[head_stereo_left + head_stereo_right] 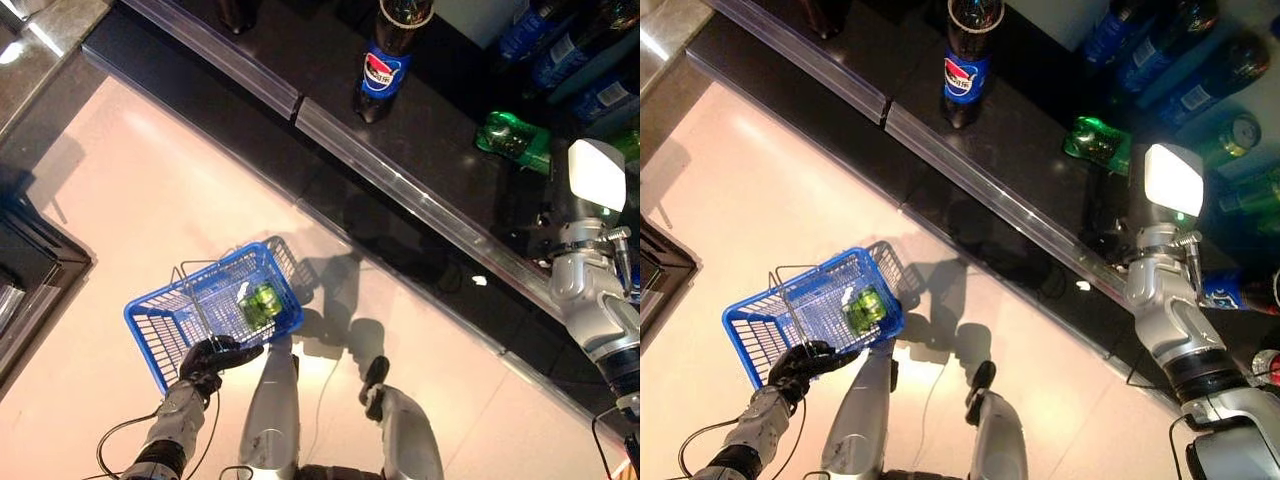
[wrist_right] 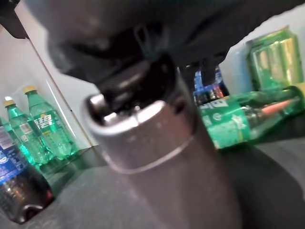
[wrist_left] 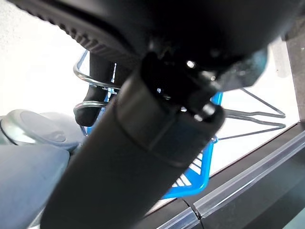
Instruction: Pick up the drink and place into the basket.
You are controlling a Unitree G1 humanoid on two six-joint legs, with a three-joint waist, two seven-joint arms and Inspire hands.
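Reach for the fallen green bottle on the far dark shelf wants care, since the right hand has its fingers spread wide, while the left hand curls on the blue basket holding 1 green drink.

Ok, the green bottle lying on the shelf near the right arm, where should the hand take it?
Around the body of the green bottle, coming from the side with the hand nearly level: it lies on its side on the dark shelf, so its round flank looks open.

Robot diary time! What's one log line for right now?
left hand: holds basket | drink: in basket | right hand: at shelf, by green bottle
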